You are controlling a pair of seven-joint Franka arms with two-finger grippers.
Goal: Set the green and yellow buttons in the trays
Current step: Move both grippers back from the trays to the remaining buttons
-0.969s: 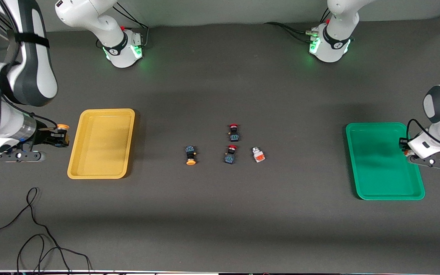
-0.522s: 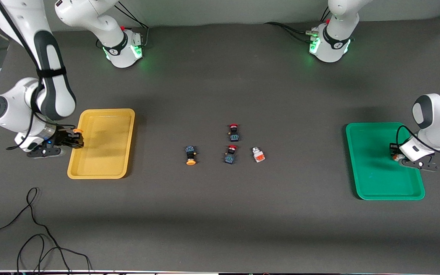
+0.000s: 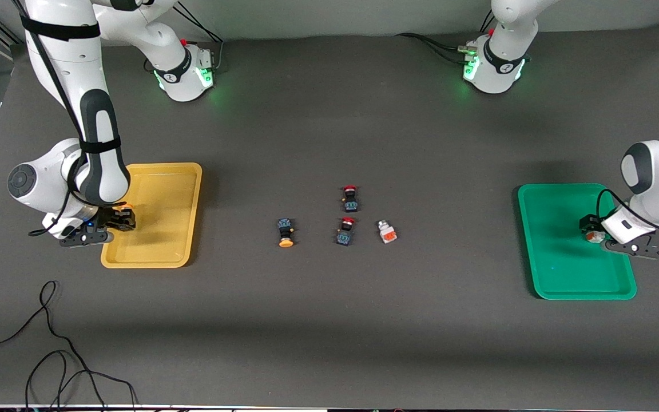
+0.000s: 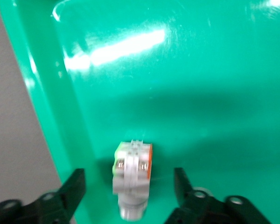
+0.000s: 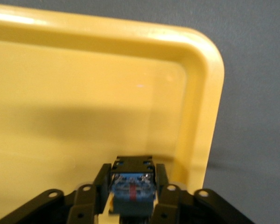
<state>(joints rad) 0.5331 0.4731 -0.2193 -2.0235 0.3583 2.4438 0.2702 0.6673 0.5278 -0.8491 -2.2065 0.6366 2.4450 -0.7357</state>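
Right gripper (image 3: 116,222), clamped on yellow-capped button (image 5: 132,183), was moved over yellow tray (image 3: 183,171); left gripper (image 4: 129,186), parted around white button (image 4: 132,173), was lowered into green tray (image 3: 558,280).

I count two trays, one yellow tray (image 3: 152,214) and one green tray (image 3: 574,240); two orange-capped buttons (image 3: 286,232), two white buttons (image 3: 386,231), two red-capped switches (image 3: 350,197).

We see two dark-bodied red-capped switches mid-table, one (image 3: 350,198) farther from the front camera, the other (image 3: 345,230) just nearer. A loose black cable (image 3: 49,349) snakes across the table's near edge at the right arm's end.
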